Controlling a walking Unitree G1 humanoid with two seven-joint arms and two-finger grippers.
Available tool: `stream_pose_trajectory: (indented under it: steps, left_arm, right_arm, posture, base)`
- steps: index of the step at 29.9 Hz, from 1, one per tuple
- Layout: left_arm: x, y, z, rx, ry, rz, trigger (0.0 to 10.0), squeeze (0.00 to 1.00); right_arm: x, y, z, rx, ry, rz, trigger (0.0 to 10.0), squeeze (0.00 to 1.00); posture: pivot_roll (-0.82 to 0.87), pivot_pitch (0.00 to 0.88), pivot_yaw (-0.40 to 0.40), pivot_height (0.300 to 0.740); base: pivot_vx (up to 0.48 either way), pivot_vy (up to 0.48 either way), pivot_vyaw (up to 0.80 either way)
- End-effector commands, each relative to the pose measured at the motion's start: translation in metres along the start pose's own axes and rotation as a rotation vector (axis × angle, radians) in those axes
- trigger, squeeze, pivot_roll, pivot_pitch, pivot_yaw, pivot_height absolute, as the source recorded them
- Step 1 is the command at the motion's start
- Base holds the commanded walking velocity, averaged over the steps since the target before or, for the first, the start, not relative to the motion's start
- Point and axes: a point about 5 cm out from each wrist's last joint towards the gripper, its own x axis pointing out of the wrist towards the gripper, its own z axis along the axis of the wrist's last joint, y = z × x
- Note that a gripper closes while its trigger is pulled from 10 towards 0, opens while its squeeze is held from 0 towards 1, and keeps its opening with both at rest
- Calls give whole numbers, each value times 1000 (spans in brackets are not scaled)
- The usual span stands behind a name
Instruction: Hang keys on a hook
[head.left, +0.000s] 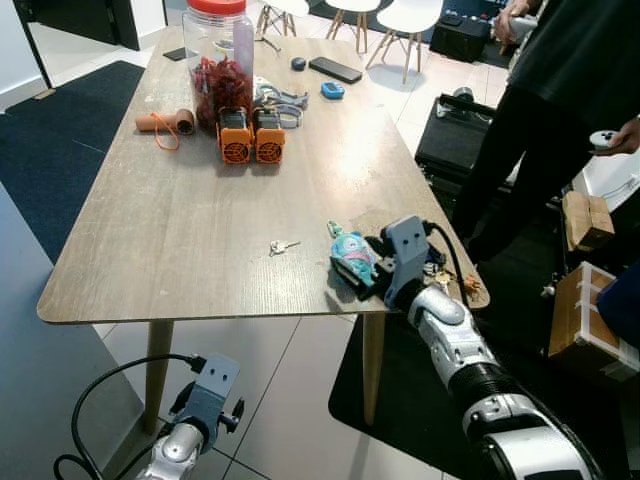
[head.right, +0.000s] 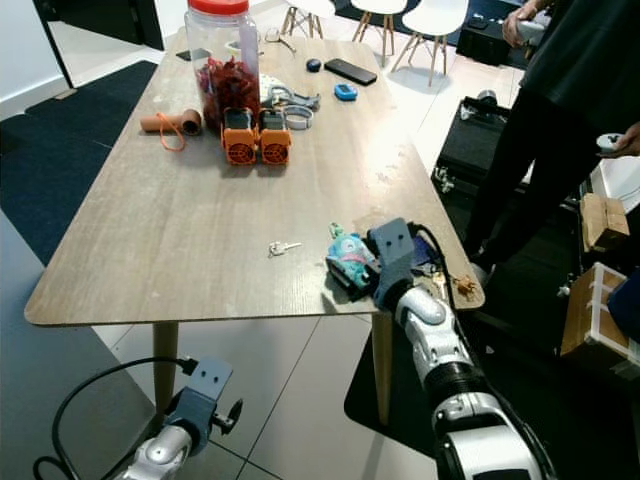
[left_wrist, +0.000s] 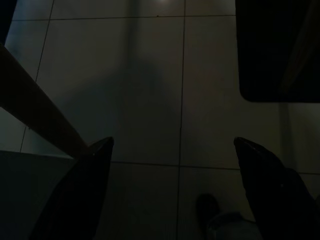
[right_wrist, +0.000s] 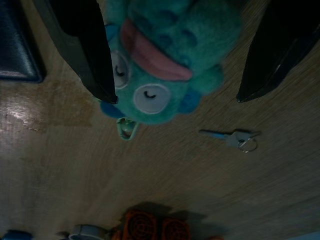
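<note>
At table's near right corner: right gripper is hovering low, fingers spread apart, gripping nothing.
Between fingers: teal plush keychain is lying under the spread fingers.
Keys: small keys are lying flat on the table, just beyond the plush toward the robot's left, long axis running roughly left-right.
Nearer arm: right; left gripper is hanging idle below the table, fingers parted.
Room: bare wood is surrounding the keys; table edge is running close on the near side.
Hook: none visible.

The right hand covers part of the teal plush keychain, its top cropped
</note>
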Motion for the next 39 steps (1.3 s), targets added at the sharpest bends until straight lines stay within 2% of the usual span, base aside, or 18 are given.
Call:
stream_pose_trajectory:
  steps: [1, 2, 3, 4, 12, 22, 31, 35, 36, 37, 38, 39]
  left_arm:
    - [0, -5, -1, -18, 6, -11, 10000, 0]
    - [0, -6, -1, -19, 5, -13, 10000, 0]
    - [0, -6, -1, -19, 3, -14, 10000, 0]
    - [0, -6, 0, -19, 2, -15, 10000, 0]
    - [0, -7, -1, -14, 3, -20, 10000, 0]
    - [0, -7, 0, -13, -3, -22, 10000, 0]
    - [0, -5, 0, -4, -1, -21, 10000, 0]
    - [0, -2, 0, -2, -4, -14, 10000, 0]
    - [0, -1, 0, -3, -3, -13, 10000, 0]
    - [0, -1, 0, -3, -3, -13, 10000, 0]
    - [0, -1, 0, -3, -3, -12, 10000, 0]
    - [-1, -2, 0, -4, -3, -11, 10000, 0]
  right_arm:
    - [-2, -5, 0, 21, 4, -41, 10000, 1000]
    - [-1, -7, -1, 26, 7, -60, 10000, 1000]
    - [-1, -8, -1, 31, 9, -76, 10000, 471]
    - [-1, -9, -1, 35, 10, -85, 10000, 0]
    - [0, -11, -1, 87, 10, -114, 10000, 0]
    - [4, -7, -10, 123, 89, -122, 10000, 0]
    - [13, -9, 5, 120, 25, -136, 10000, 0]
    - [17, -3, 4, 104, 45, -96, 10000, 0]
    - [17, -1, 3, 101, 53, -88, 10000, 94]
    - [17, -1, 3, 101, 53, -88, 10000, 94]
    - [17, -1, 2, 97, 58, -84, 10000, 188]
    - [17, 1, 1, 96, 65, -81, 10000, 984]
  posture:
    - [76, 48, -124, 740]
    - [75, 51, -124, 740]
    - [72, 54, -123, 740]
    - [72, 54, -123, 740]
    - [66, 60, -119, 740]
    - [70, 68, -121, 740]
    - [72, 69, -115, 740]
    - [82, 70, -121, 740]
    - [83, 70, -125, 740]
    - [83, 70, -125, 740]
    - [83, 70, -125, 740]
    - [83, 70, -125, 740]
  base:
    - [0, 0, 0]
    - [0, 0, 0]
    - [0, 0, 0]
    - [0, 0, 0]
    - [0, 0, 0]
    - [0, 0, 0]
    - [0, 0, 0]
    - [0, 0, 0]
    - [0, 0, 0]
    - [0, 0, 0]
    - [0, 0, 0]
    - [0, 0, 0]
